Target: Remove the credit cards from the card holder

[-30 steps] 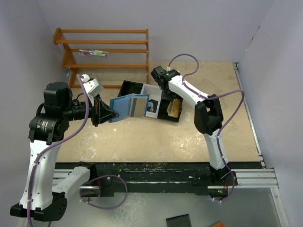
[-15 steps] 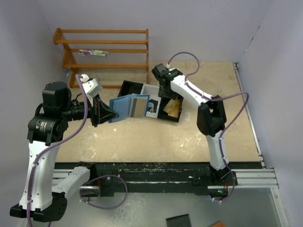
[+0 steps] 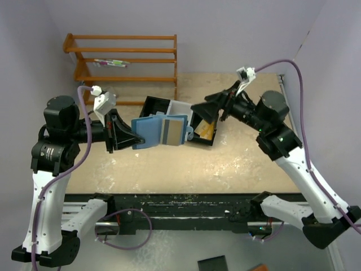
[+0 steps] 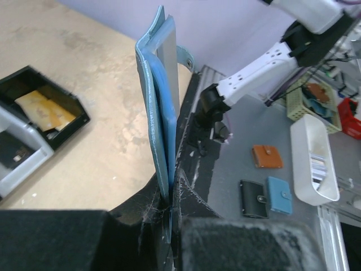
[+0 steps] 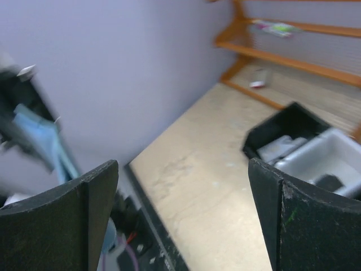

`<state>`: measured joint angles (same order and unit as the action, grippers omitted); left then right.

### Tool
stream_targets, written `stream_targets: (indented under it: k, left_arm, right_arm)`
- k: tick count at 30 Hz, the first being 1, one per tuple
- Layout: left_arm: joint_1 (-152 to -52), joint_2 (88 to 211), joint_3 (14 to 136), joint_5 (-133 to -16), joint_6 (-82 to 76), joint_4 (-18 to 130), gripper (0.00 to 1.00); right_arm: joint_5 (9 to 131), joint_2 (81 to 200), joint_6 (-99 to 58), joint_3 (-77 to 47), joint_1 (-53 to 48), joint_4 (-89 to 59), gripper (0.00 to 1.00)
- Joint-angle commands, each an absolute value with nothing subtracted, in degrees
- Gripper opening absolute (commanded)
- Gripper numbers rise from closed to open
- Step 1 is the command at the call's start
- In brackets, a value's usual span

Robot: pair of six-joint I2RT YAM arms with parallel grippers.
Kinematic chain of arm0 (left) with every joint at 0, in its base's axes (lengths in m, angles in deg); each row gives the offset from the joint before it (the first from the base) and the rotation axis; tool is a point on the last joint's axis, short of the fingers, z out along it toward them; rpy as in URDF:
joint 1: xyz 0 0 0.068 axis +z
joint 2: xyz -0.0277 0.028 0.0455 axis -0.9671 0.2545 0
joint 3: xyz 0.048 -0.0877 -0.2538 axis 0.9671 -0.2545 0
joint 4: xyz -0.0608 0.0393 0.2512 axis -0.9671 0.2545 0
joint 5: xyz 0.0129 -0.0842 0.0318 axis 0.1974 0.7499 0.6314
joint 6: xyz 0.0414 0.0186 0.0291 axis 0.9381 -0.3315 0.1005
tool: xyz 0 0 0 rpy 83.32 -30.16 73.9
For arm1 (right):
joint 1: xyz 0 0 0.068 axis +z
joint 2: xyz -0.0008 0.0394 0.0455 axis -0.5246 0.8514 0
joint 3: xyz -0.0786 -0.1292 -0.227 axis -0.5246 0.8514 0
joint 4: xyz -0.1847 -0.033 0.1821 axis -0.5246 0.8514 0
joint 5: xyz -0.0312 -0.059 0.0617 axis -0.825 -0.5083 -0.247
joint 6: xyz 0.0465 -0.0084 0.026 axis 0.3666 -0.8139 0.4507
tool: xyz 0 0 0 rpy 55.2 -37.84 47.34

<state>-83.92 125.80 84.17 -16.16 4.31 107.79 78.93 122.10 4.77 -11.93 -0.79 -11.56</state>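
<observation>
The blue card holder hangs unfolded above the table, and my left gripper is shut on its left edge. A tan credit card with a dark stripe shows in its right half. From the left wrist the card holder stands edge-on between the fingers, a pale card edge beside it. Another gold credit card lies in the right compartment of the black-and-white tray. My right gripper hovers over the tray, open and empty, pointing at the holder. In its own view the gripper frames bare table.
An orange wooden rack stands at the back left by the wall. In the left wrist view, past the table's near edge, lie an orange wallet, a black wallet, a blue wallet and a white bin.
My right gripper opened, let go of the gold card in the tray's right compartment and rose as the arm swung out to the right. The left gripper shifted the holder slightly right.
</observation>
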Motion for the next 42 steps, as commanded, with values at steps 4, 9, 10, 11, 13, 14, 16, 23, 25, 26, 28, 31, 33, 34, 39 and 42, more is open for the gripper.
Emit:
stream_targets:
  k: [4,9,10,11,13,14,16,23,25,26,28,31,33,34,39,42]
  left_arm:
    - [-83.9,124.8,84.3,-4.3,-6.4,95.3,0.0]
    - [-83.9,126.0,83.7,-4.6,-8.7,93.9,0.0]
    - [-83.9,126.7,84.2,-4.8,-8.8,94.5,0.0]
    - [-83.9,127.4,84.9,-5.1,-7.9,96.1,0.0]
    - [-83.9,128.7,86.3,-5.6,-5.3,99.5,0.0]
    - [-83.9,129.0,86.6,-5.8,-4.5,100.5,0.0]
    - [-83.9,129.0,86.9,-6.5,-3.3,101.5,0.0]
    - [-83.9,129.7,86.2,-5.9,-3.2,101.5,0.0]
    - [-83.9,129.8,86.2,-6.1,-3.6,100.8,0.0]
    - [-83.9,129.8,86.1,-6.2,-4.1,100.3,0.0]
    - [-83.9,129.9,85.9,-6.3,-5.3,99.0,0.0]
    - [-83.9,130.4,85.4,-6.3,-7.1,97.4,0.0]
    - [-83.9,131.0,85.4,-6.3,-8.2,96.6,0.0]
    - [-83.9,131.3,85.4,-6.1,-8.9,96.1,0.0]
    - [-83.8,132.2,85.4,-5.3,-10.4,94.8,0.0]
    - [-83.7,132.6,85.8,-4.6,-11.0,95.0,0.0]
  right_arm:
    - [111.9,114.2,8.9,0.1,-0.6,-34.5,0.95]
    - [115.0,112.8,9.9,-0.1,-0.6,-35.1,0.94]
    - [115.3,112.8,9.9,-0.1,-0.5,-34.8,0.94]
    - [115.3,112.8,9.7,-0.1,-0.5,-34.0,0.95]
    - [114.1,113.1,8.6,-0.6,-0.4,-30.9,0.99]
    - [113.0,113.3,7.9,-0.7,-0.4,-28.0,1.0]
    - [110.1,113.9,10.6,0.3,-0.8,-26.9,1.0]
    - [109.1,113.8,18.1,8.2,-1.6,-38.7,1.0]
    - [108.9,114.7,13.1,5.6,-1.6,-33.6,1.0]
    - [109.4,115.2,11.6,4.5,-1.6,-32.5,0.98]
    - [111.0,115.3,10.3,3.6,-1.5,-31.3,0.94]
    - [112.7,113.7,8.4,3.5,-1.6,-29.6,0.91]
    - [113.3,112.4,7.3,3.5,-1.5,-28.8,0.88]
    - [113.4,111.7,7.1,3.7,-1.5,-28.6,0.87]
    - [113.8,110.6,4.9,3.7,-1.5,-24.7,0.89]
    - [114.3,110.1,4.9,4.1,-1.5,-24.4,0.87]
